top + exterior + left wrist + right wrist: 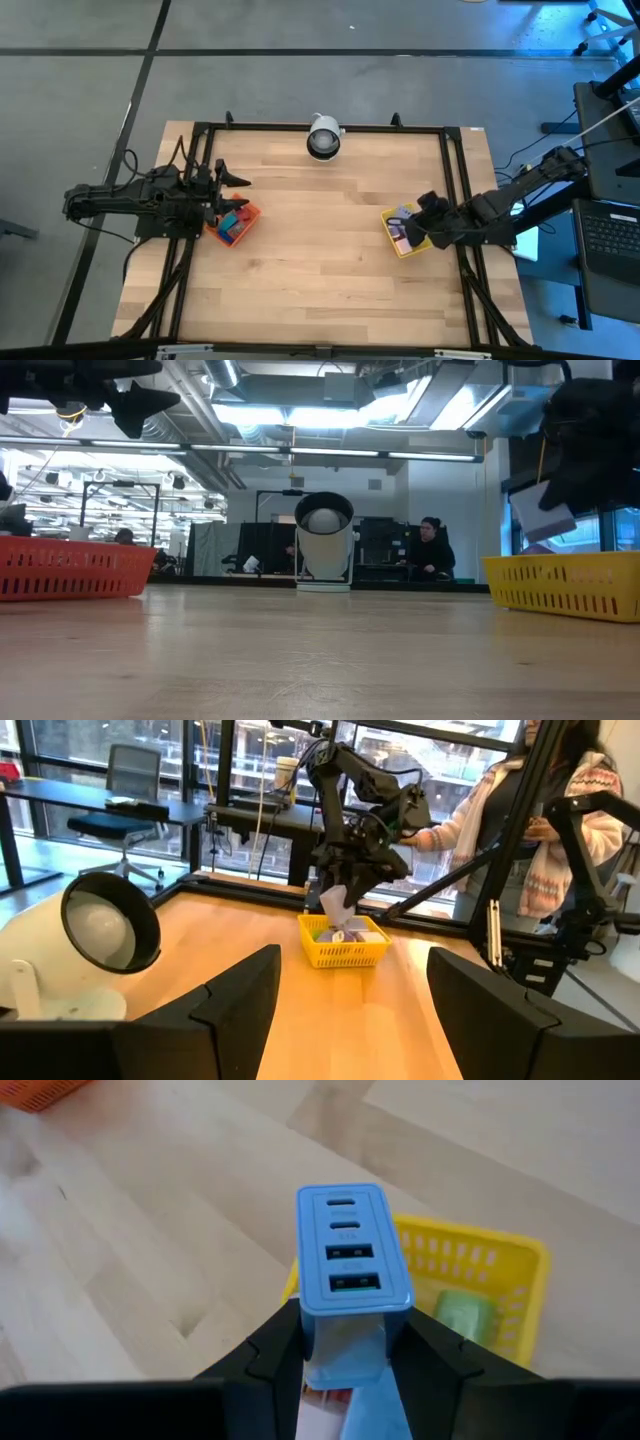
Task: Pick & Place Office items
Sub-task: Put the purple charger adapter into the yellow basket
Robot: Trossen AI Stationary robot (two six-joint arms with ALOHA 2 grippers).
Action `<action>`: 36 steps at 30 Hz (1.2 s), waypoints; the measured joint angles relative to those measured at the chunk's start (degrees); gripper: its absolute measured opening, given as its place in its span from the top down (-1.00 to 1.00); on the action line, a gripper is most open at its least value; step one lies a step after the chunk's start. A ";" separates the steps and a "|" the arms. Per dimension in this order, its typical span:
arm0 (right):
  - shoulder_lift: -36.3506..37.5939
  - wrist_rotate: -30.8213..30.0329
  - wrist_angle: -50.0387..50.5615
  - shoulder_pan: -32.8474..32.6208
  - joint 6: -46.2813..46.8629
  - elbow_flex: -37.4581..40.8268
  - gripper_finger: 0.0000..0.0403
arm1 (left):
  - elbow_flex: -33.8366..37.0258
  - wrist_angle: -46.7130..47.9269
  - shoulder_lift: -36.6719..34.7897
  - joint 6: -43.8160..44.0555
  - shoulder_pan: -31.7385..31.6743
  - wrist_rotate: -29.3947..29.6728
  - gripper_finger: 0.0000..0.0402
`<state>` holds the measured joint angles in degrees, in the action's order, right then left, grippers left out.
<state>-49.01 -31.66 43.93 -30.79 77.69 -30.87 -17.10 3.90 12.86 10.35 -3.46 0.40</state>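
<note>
Right gripper (345,1348) is clamped on a blue charger block (351,1258) above the yellow tray (520,1265); I should lower it inside the rim before releasing, while the left gripper (345,982) waits with fingers apart over the orange tray (246,215).

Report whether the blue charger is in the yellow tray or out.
Out: the right gripper holds the blue charger raised above the yellow tray.

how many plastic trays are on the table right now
2. The orange slotted plastic tray sits near the table's left edge, under the open left gripper. The yellow slotted plastic tray sits near the right edge, below the right gripper holding a blue charger block.
</note>
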 joint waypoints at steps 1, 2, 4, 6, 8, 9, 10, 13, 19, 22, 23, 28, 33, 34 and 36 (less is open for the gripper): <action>-0.48 0.03 -0.42 -0.02 0.35 0.00 0.38 | 0.00 -0.08 -0.02 -0.02 0.00 0.00 -0.24; -1.19 0.38 -0.82 -0.02 0.41 0.00 0.38 | 0.00 -0.10 -0.01 -0.02 0.00 0.00 -0.24; -2.58 1.66 -0.35 -0.04 1.00 0.00 0.38 | 0.00 -0.08 0.00 -0.02 0.00 0.00 -0.24; -4.05 2.45 -0.69 -0.07 2.05 0.00 0.38 | 0.00 0.14 0.00 0.02 0.00 -0.09 -0.24; -5.41 4.06 -0.66 -0.36 2.91 0.00 0.37 | 0.00 0.72 0.00 0.50 0.00 -0.40 -0.24; -6.06 4.26 -0.83 -0.59 3.27 0.00 0.36 | 0.00 1.03 0.00 0.78 0.00 -0.42 -0.24; -6.56 4.30 -1.02 -0.80 4.09 -0.02 0.35 | 0.00 1.33 0.00 0.90 0.00 -0.42 -0.24; -7.44 4.26 -0.61 -0.94 5.14 -0.02 0.32 | 0.00 1.36 0.02 0.92 0.00 -0.42 -0.24; -7.54 4.28 -0.54 -0.94 6.08 -0.02 0.17 | 0.00 1.54 0.04 1.07 0.00 -0.70 -0.24; -7.54 4.28 -2.50 -0.94 4.68 -0.04 0.07 | 0.00 1.95 0.04 1.06 0.00 -1.43 -0.24; -7.54 4.28 -2.93 -0.94 4.26 -0.04 0.03 | 0.00 1.95 0.04 1.06 0.00 -1.66 -0.24; -7.54 4.28 -3.23 -0.94 2.86 -0.07 -0.15 | 0.00 1.95 0.04 1.05 0.00 -1.95 -0.24; -7.50 4.68 -2.25 -0.94 1.78 -0.09 -0.25 | 0.00 2.15 0.04 1.34 0.00 -1.97 -0.24; -7.50 5.08 -1.84 -0.94 1.75 -0.11 -0.26 | 0.00 2.15 0.04 1.53 -0.01 -1.97 -0.24; -7.50 5.80 -0.38 -0.94 2.19 -0.11 -0.26 | 0.00 2.17 0.04 2.16 0.00 -2.16 -0.24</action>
<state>-56.51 -25.86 43.55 -31.73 79.88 -30.98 -17.10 6.07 12.91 12.51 -3.46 -1.75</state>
